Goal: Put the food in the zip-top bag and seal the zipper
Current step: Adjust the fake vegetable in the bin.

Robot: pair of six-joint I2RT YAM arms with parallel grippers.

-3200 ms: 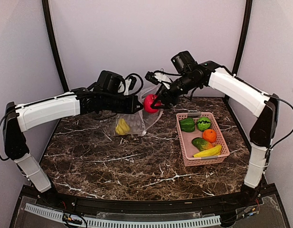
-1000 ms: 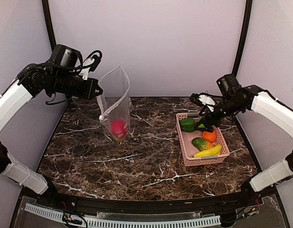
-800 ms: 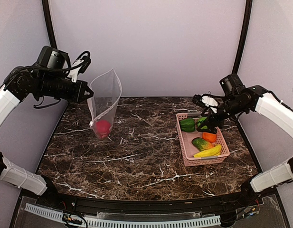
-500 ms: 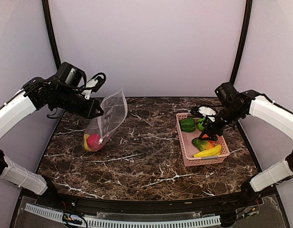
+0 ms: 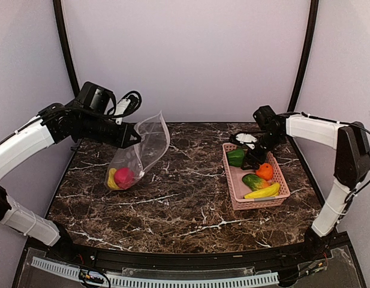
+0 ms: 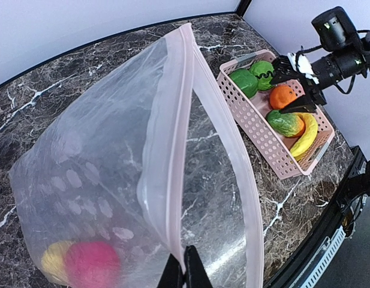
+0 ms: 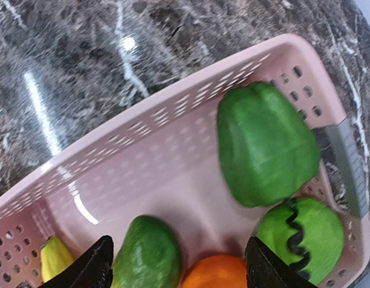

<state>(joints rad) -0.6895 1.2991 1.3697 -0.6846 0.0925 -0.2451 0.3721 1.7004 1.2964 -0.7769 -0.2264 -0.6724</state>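
- The zip-top bag (image 5: 143, 149) hangs from the left gripper (image 6: 183, 271), which is pinched tight on the rim right by the pink zipper (image 6: 176, 180). Its bottom seems to rest on the marble table (image 5: 185, 204), with a red apple (image 5: 125, 176) and a yellow piece (image 5: 111, 179) inside.
- The bag is thin, floppy film, so I'd guess the mouth collapses unless it's held by that stiffer rim.
- The rest of the food sits in the pink basket (image 5: 229, 180): green pepper (image 7: 265, 144), orange (image 7: 213, 276), banana (image 5: 264, 192), cucumber-ish piece (image 7: 146, 255) and a round green one (image 7: 301, 237).
- The right gripper (image 7: 176, 267) hovers over the basket, jaws spread, nothing in them.
- The toys look glossy, hard and light, so probably slippery. Squeeze across the fat middle.
- Hard to see: no slider tab in view, the orange is cut off at the frame edge, and the yellow piece is blurry through the plastic.
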